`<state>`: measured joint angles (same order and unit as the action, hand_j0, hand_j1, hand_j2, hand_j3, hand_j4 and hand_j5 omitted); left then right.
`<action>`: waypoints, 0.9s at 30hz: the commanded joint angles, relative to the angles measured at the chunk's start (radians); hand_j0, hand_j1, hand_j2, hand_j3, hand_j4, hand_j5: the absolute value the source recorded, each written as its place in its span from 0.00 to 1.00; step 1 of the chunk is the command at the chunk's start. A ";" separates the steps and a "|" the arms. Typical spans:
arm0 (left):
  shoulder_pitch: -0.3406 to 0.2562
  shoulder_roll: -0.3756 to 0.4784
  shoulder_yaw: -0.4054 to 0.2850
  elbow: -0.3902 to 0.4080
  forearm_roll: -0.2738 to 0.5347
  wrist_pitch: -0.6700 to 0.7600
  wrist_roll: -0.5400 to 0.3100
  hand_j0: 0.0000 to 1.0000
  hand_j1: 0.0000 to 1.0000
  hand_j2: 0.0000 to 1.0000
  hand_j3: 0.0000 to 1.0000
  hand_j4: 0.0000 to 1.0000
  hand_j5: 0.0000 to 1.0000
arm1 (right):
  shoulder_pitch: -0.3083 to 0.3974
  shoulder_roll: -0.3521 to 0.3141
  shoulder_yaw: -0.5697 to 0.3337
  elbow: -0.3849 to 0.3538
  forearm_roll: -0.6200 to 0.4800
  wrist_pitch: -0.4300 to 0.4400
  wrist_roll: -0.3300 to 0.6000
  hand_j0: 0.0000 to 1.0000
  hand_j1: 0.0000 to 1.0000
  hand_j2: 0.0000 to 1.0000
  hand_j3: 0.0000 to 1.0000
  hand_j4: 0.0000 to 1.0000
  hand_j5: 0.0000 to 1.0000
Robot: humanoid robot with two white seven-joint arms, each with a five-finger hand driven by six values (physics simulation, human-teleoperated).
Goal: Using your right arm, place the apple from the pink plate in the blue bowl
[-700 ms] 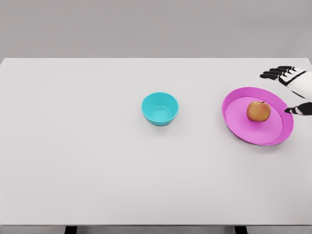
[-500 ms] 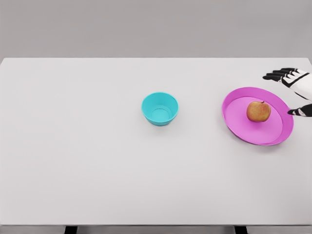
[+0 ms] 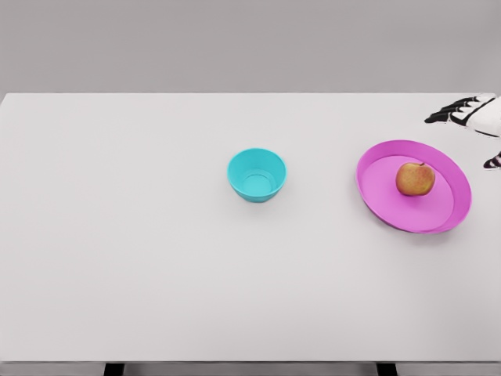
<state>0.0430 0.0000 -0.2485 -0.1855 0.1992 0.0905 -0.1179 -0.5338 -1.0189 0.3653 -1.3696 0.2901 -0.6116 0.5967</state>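
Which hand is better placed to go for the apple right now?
Right. The right hand hovers open beside the pink plate holding the apple; the left hand is not in view.

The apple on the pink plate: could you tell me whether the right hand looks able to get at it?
Probably yes: the apple sits uncovered on the pink plate, and the right hand, fingers spread, has nothing between.
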 commanded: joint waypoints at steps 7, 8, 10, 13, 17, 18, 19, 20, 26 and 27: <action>0.000 0.000 0.000 0.000 0.000 0.000 0.000 1.00 1.00 1.00 1.00 1.00 1.00 | -0.057 0.066 0.190 0.112 -0.003 0.001 0.014 1.00 1.00 1.00 1.00 1.00 1.00; 0.000 0.000 0.000 0.000 0.000 0.000 0.000 1.00 1.00 1.00 1.00 1.00 1.00 | -0.058 0.072 0.193 0.119 -0.003 0.001 0.014 1.00 1.00 1.00 1.00 1.00 1.00; 0.000 0.000 0.000 0.000 0.000 0.000 0.000 1.00 1.00 1.00 1.00 1.00 1.00 | -0.066 0.079 0.202 0.142 -0.002 0.001 0.014 1.00 1.00 1.00 1.00 1.00 1.00; 0.000 0.000 0.000 0.000 0.000 0.000 0.000 1.00 1.00 1.00 1.00 1.00 1.00 | -0.109 0.098 0.254 0.185 -0.002 0.001 0.014 1.00 1.00 1.00 1.00 1.00 1.00; 0.000 0.000 0.000 0.000 0.000 0.000 0.000 1.00 1.00 1.00 1.00 1.00 1.00 | -0.109 0.098 0.253 0.187 0.000 0.001 0.014 1.00 1.00 1.00 1.00 1.00 1.00; -0.002 0.000 0.000 0.000 0.000 0.000 0.000 1.00 1.00 1.00 1.00 1.00 1.00 | -0.109 0.098 0.250 0.187 0.000 0.001 0.014 1.00 1.00 1.00 1.00 1.00 1.00; 0.000 0.000 0.000 0.000 0.000 -0.001 0.000 1.00 1.00 1.00 1.00 1.00 1.00 | -0.109 0.098 0.248 0.187 0.000 0.001 0.014 1.00 1.00 1.00 1.00 1.00 1.00; 0.000 0.000 0.000 0.000 0.000 0.000 0.000 1.00 1.00 1.00 1.00 1.00 1.00 | -0.109 0.098 0.248 0.184 0.000 0.001 0.014 1.00 1.00 1.00 1.00 1.00 1.00; 0.000 0.000 0.000 0.000 0.000 0.000 0.000 1.00 1.00 1.00 1.00 1.00 1.00 | -0.109 0.098 0.248 0.182 0.000 0.001 0.014 1.00 1.00 1.00 1.00 1.00 1.00; 0.000 0.000 0.000 0.000 0.000 0.000 0.000 1.00 1.00 1.00 1.00 1.00 1.00 | -0.109 0.098 0.248 0.182 0.000 0.001 0.014 1.00 1.00 1.00 1.00 1.00 1.00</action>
<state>0.0430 -0.0001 -0.2484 -0.1857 0.1991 0.0905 -0.1179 -0.6427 -0.9193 0.6144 -1.1863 0.2953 -0.6134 0.6112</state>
